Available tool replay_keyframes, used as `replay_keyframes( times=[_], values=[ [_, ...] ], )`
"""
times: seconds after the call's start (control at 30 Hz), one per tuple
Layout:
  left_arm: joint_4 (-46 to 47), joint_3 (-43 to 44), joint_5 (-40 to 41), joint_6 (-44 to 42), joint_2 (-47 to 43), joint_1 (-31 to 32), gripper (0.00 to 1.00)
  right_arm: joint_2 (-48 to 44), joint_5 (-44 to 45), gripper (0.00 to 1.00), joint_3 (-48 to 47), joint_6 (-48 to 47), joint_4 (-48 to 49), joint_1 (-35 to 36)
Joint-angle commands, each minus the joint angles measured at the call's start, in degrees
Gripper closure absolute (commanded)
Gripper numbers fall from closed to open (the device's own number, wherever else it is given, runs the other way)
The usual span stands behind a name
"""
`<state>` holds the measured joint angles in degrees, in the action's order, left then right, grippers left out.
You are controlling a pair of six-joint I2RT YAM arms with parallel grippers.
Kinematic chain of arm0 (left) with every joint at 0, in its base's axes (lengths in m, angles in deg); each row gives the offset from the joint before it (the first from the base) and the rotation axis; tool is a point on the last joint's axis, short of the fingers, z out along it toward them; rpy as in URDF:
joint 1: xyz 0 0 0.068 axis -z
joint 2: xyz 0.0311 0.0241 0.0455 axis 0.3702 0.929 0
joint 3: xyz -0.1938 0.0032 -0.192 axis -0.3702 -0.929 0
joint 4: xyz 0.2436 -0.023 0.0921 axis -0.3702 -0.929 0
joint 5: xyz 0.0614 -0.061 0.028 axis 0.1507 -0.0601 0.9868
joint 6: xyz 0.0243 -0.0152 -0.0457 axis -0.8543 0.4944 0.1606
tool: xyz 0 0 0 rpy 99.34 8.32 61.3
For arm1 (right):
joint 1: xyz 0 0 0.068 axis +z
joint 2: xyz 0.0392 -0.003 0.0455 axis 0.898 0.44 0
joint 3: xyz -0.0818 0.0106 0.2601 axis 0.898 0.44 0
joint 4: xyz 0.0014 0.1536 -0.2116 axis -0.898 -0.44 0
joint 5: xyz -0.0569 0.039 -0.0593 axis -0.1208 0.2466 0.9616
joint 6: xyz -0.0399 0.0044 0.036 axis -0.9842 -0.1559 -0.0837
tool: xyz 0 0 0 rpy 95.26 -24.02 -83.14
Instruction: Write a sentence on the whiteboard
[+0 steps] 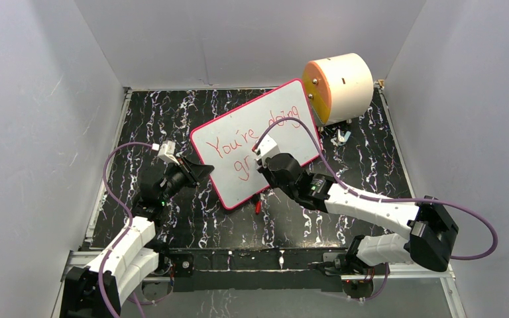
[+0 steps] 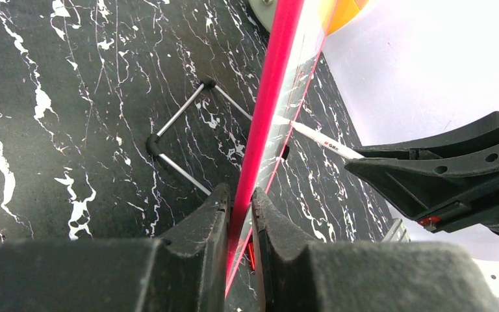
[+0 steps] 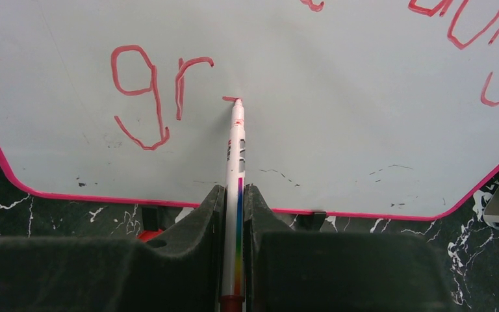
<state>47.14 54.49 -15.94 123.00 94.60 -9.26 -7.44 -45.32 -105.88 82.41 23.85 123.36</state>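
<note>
Whiteboard [image 1: 228, 180] sitting propped, tilted, mid-tabletop [image 1: 159, 119]; cream cylinder [image 1: 341, 86] lying at its 1 o'clock. Left tool [image 2: 240, 195] clamping pink frame at board's 8 o'clock edge. Right tool [image 3: 234, 192] pinching marker [image 3: 236, 149], tip touching white face at 3 o'clock of "gr". Sentence [image 1: 228, 147] reading "You're doing gr".

Two arms are mounted on a black rail [image 1: 252, 260]. The left arm [image 1: 129, 242], at the rail's left end, has white shells between black joints. The right arm [image 1: 371, 209], at its right end, looks the same, with a bulky black elbow block [image 1: 432, 235]. A purple cable [image 1: 132, 144] runs along the left arm and a second purple cable [image 1: 467, 209] along the right. The left fingers [image 2: 195, 260] are matte black wedges. The right fingers [image 2: 429, 172] are matte black too and show small round screw holes.
</note>
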Motion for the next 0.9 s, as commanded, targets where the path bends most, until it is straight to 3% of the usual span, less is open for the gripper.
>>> replay_keyframes(
  times=[0.0,0.87],
  values=[
    [-2.99,1.30,1.79,-0.36,0.20,-0.25,1.00,-0.75,2.56,1.00,0.48,0.02,0.54,-0.91],
    [-2.77,1.39,1.55,-0.20,0.75,-0.25,1.00,-0.48,-0.43,1.00,0.70,-2.56,8.03,-1.53]
  ],
)
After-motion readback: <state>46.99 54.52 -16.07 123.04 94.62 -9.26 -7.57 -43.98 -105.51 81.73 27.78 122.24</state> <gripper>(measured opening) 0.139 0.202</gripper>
